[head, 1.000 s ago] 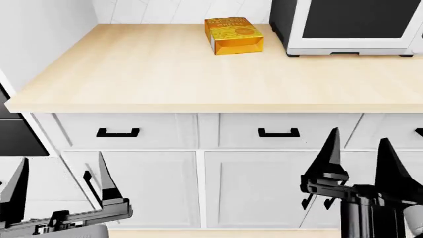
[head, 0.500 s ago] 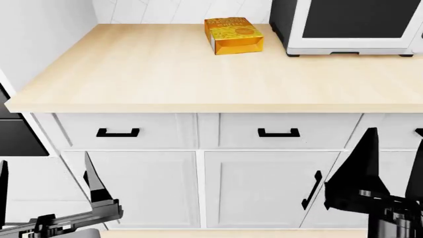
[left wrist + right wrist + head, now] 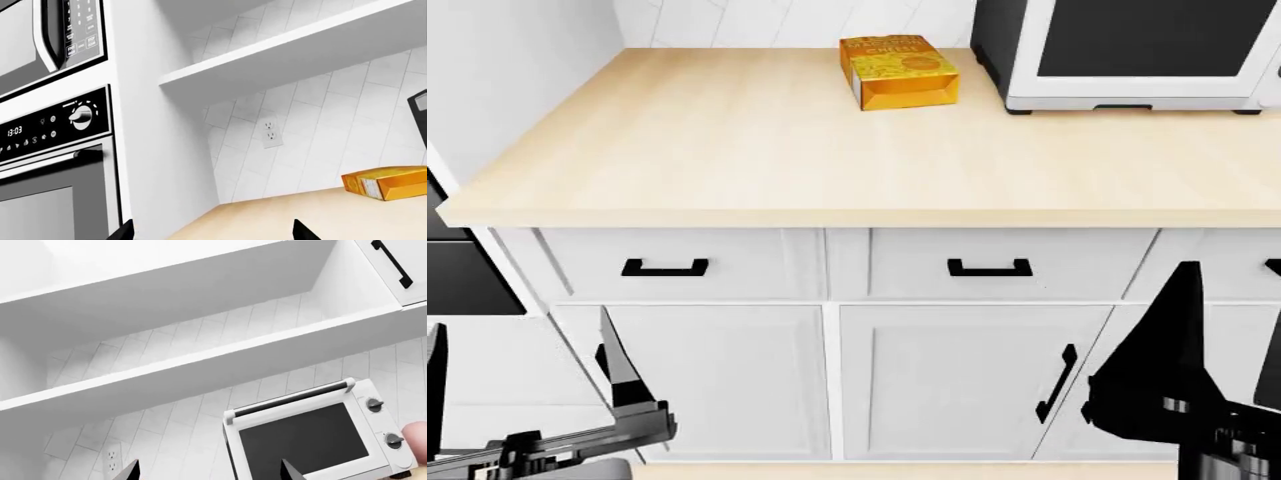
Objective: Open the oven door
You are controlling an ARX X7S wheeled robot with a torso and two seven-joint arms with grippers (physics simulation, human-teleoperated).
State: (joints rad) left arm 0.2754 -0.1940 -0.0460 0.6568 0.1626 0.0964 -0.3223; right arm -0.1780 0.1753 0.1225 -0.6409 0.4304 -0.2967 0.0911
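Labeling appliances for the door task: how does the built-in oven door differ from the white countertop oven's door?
The oven door sits in a tall wall column under a clock panel; the countertop oven stands on the counter. The first has a black frame, the second white. Both are shut, with dark glass and a horizontal bar handle on top.

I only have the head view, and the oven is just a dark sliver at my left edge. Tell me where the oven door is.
Observer: The left wrist view shows the oven door set in a tall white column beside the counter. It looks shut.
Operator: Give me its handle.
Observer: The silver bar handle runs across the door's top, just under the control panel.
Operator: Say what sits above that.
Observer: A built-in microwave sits above the panel.
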